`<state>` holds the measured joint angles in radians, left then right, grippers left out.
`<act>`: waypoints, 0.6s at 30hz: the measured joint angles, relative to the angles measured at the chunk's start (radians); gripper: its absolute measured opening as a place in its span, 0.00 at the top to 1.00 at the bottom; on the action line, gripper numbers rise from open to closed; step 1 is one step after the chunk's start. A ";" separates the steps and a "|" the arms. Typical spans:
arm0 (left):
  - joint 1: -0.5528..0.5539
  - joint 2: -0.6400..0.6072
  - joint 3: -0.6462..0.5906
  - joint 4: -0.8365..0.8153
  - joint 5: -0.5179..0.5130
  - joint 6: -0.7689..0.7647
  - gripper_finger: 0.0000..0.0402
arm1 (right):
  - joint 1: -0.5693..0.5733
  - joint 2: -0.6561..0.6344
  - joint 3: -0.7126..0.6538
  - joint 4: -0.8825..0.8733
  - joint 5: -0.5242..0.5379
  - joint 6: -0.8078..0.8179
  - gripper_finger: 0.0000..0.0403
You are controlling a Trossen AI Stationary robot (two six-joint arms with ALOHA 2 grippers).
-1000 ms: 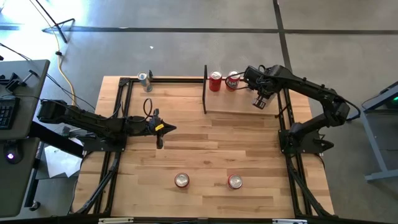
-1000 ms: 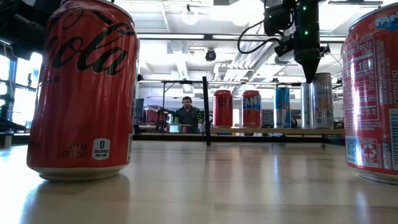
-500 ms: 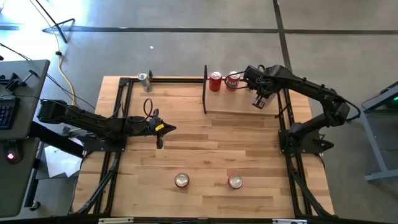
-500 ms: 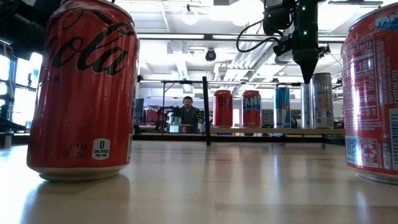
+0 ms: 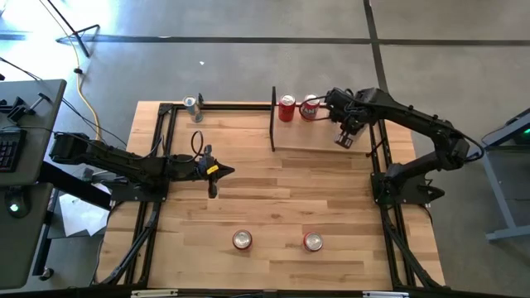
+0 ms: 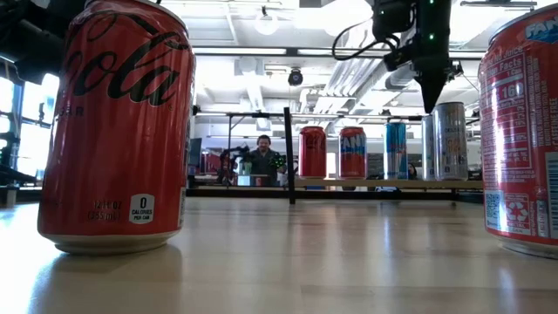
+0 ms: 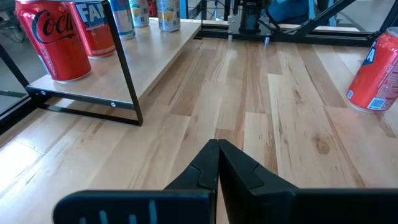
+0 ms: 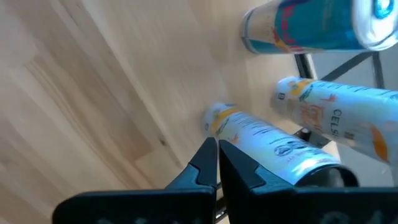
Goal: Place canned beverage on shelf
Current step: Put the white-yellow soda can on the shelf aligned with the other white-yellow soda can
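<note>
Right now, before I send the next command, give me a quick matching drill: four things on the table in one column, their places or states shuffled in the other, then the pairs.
Things:
1. right gripper
2. left gripper
3. red Coca-Cola can
4. small silver can

Places or states:
A. stands on the shelf next to the black divider panel
B. shut, above the shelf's right end
C. stands alone at the table's far left corner, off the shelf
D. shut, over the bare table left of centre

Pairs: 1-B, 2-D, 3-A, 4-C
</note>
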<state>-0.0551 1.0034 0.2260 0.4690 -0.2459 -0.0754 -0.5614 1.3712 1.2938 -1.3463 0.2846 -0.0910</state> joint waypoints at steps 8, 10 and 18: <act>0.000 0.000 0.000 0.000 0.000 0.006 1.00 | 0.037 0.000 0.000 -0.010 0.022 0.032 1.00; 0.000 0.000 0.000 0.000 0.000 0.006 1.00 | 0.040 0.000 0.000 -0.010 0.048 0.043 1.00; 0.000 0.000 0.000 -0.001 0.000 0.012 1.00 | 0.038 0.000 0.000 -0.012 0.082 0.042 1.00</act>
<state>-0.0551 1.0034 0.2260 0.4683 -0.2462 -0.0630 -0.5236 1.3708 1.2938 -1.3579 0.3669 -0.0494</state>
